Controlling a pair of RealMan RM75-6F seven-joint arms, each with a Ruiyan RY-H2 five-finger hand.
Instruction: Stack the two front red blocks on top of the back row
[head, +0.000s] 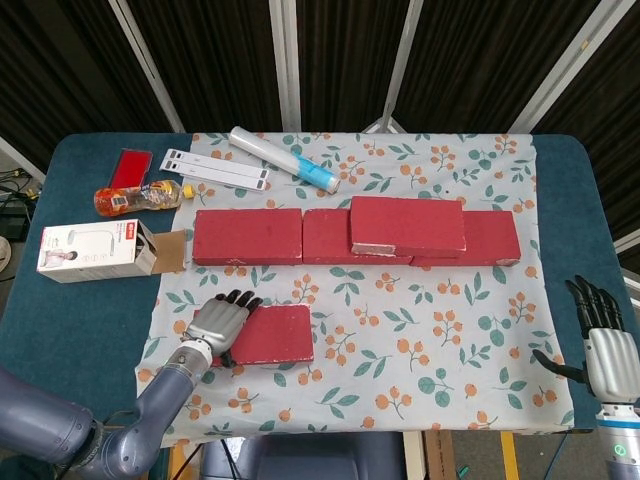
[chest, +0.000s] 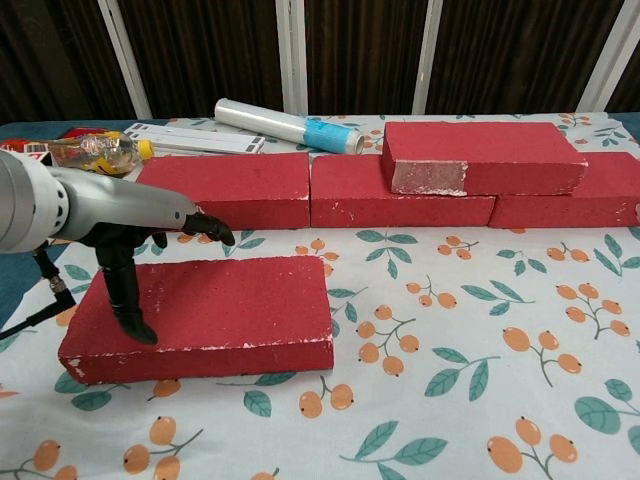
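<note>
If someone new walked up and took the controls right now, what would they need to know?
Left hand: over the left end of the front red block, fingers spread, not yet touching it; it is not gripped.
Right hand: open, fingers up, off the table's right front edge, holding nothing.
Back row: three red blocks end to end across the flowered cloth.
Done: one stacked block lies on top of the row, over the seam between the middle and right blocks.
Left: grasp the front block, lift it and set it on the back row; the left part of the row is bare.
</note>
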